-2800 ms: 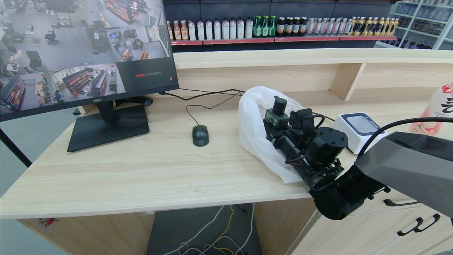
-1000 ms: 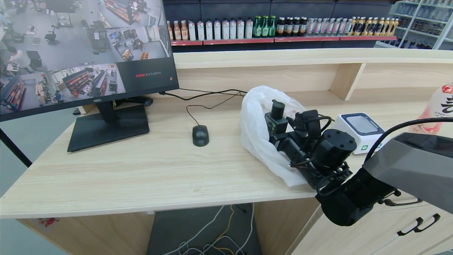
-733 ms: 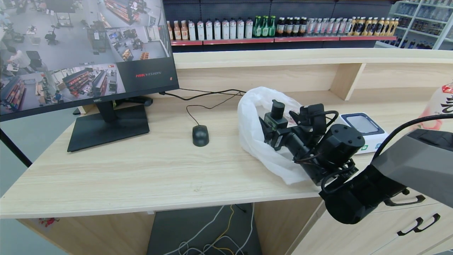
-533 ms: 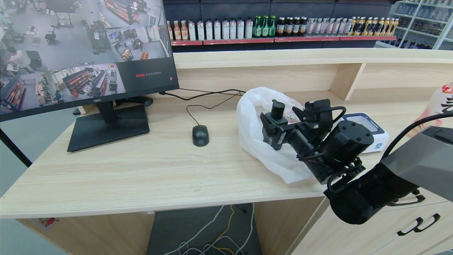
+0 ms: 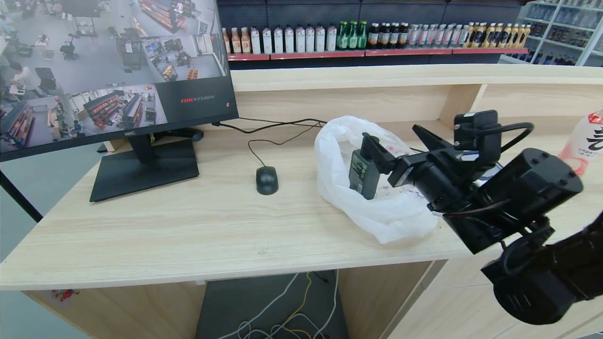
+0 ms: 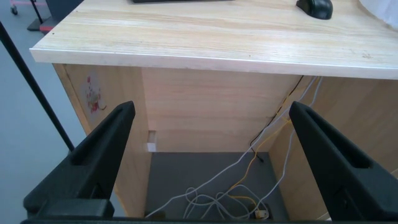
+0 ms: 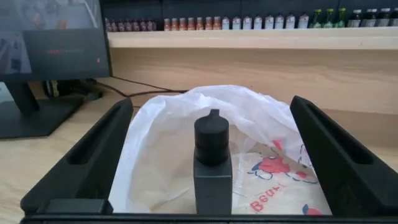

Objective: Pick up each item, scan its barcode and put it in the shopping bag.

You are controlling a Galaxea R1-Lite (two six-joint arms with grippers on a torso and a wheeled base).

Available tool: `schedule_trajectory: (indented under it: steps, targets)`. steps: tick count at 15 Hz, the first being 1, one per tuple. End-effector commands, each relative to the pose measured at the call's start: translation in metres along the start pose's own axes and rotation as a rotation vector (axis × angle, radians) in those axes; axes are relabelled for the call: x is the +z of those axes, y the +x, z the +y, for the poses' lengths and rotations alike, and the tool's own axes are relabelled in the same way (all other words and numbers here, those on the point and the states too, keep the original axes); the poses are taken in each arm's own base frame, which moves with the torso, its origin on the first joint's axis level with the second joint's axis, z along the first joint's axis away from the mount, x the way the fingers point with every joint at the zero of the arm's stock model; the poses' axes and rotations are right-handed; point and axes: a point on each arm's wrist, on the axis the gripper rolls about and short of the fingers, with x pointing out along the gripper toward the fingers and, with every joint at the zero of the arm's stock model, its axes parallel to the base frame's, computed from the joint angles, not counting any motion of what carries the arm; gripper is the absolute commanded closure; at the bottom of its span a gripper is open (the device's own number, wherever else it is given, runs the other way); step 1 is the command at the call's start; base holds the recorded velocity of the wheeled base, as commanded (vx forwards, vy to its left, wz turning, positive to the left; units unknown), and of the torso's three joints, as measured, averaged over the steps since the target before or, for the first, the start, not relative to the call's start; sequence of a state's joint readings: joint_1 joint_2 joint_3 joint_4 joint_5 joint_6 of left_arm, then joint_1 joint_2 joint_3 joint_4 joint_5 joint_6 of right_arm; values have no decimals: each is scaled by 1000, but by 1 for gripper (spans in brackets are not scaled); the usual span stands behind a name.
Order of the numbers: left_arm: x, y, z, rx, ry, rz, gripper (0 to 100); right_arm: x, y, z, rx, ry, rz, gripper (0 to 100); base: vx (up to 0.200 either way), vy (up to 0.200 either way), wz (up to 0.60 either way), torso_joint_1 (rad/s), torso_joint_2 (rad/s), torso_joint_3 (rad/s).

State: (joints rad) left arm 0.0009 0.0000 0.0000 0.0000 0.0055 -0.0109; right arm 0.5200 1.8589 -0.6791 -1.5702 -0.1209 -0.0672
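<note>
A white plastic shopping bag [image 5: 377, 214] lies open on the wooden counter [image 5: 198, 226], right of its middle. A dark bottle [image 5: 362, 175] with a black cap stands upright inside the bag. My right gripper [image 5: 391, 135] hangs open just in front of the bottle, one finger close to its cap and not gripping it. In the right wrist view the bottle [image 7: 212, 171] stands free between the widely spread fingers of the right gripper [image 7: 211, 102], with the bag [image 7: 168, 130] around it. My left gripper [image 6: 212, 109] is open and holds nothing, low in front of the counter's front edge [image 6: 186, 59].
A monitor [image 5: 108, 70] on a black stand occupies the counter's left. A black mouse [image 5: 267, 180] and its cable lie in the middle. A pink drink bottle [image 5: 582, 141] stands at the far right. My right arm hides most of the barcode scanner. A raised shelf runs along the back.
My right gripper carried the dark bottle in the bag, then opened and drew back to the right. The bottle now stands by itself in the bag.
</note>
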Motion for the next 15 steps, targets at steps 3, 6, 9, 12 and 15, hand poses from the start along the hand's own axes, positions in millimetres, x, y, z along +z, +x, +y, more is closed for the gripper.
schedule_trajectory:
  steps: [3, 6, 9, 12, 15]
  targets:
    - [0, 0, 0, 1, -1, 0, 0, 35, -50, 3, 40, 23, -10, 0, 0, 0, 0, 0, 0, 0]
    - [0, 0, 0, 1, -1, 0, 0, 37, -70, 1, 48, 41, 17, 0, 0, 0, 0, 0, 0, 0]
    - [0, 0, 0, 1, -3, 0, 0, 34, -69, 6, 65, 63, 30, 0, 0, 0, 0, 0, 0, 0]
    - [0, 0, 0, 1, -1, 0, 0, 33, -67, 8, 65, 80, 29, 0, 0, 0, 0, 0, 0, 0]
    - [0, 0, 0, 1, 2, 0, 0, 30, -64, 7, 59, 86, 35, 0, -67, 0, 0, 1, 1, 1]
